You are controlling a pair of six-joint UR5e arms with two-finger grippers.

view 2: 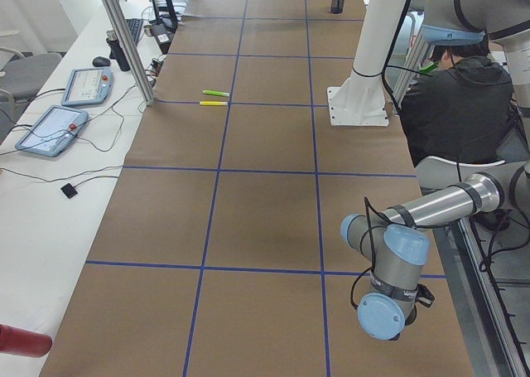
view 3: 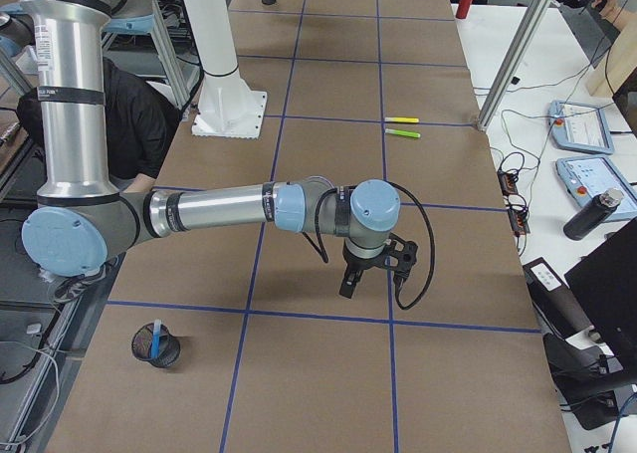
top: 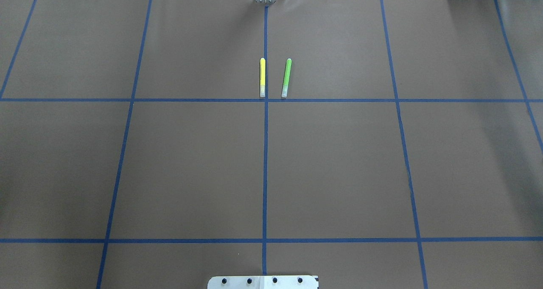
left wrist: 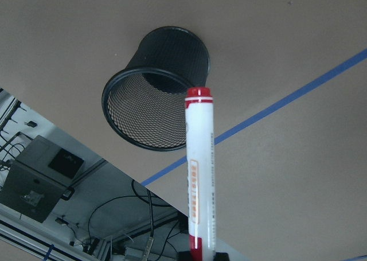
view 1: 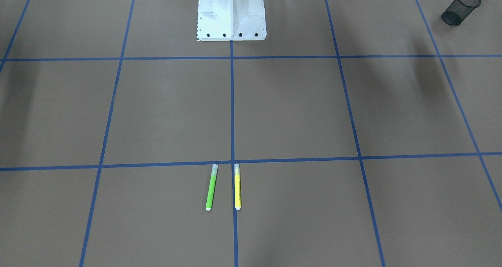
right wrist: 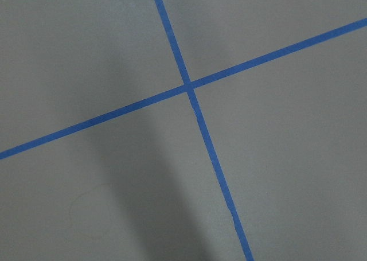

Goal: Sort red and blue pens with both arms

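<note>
A: Biggest first: brown-papered table (top: pixel 191 166), blue tape grid.
B: Arms?
A: The right arm (view 3: pixel 219 209) reaches low and long across it. The right gripper (view 3: pixel 374 279) hangs over the paper near a tape crossing. Its fingers are spread. Its wrist view gives only paper and tape. The left arm (view 2: pixel 439 205) is folded near the table's left end.
B: Anyone about?
A: One person (view 2: pixel 460 103) in black, seated behind the white pedestal (view 1: pixel 231 14), and another beyond the table, partly in view.
B: And the left gripper?
A: The left gripper (left wrist: pixel 200 255) pinches the red pen (left wrist: pixel 199 175) at one red end. The other red end overlaps the rim of a black mesh cup (left wrist: pixel 155 94) in the wrist view. Above the opening or beside it: cannot tell.
B: Blue one?
A: The blue pen (view 3: pixel 156 331) stands inside a second mesh cup (view 3: pixel 164 353) at the table's right end, on the robot's side.
B: Smallest?
A: A lime-green marker (top: pixel 286 77) and a yellow marker (top: pixel 262 77) lie side by side, apart, at the far middle, the yellow just beside the centre tape line.
</note>
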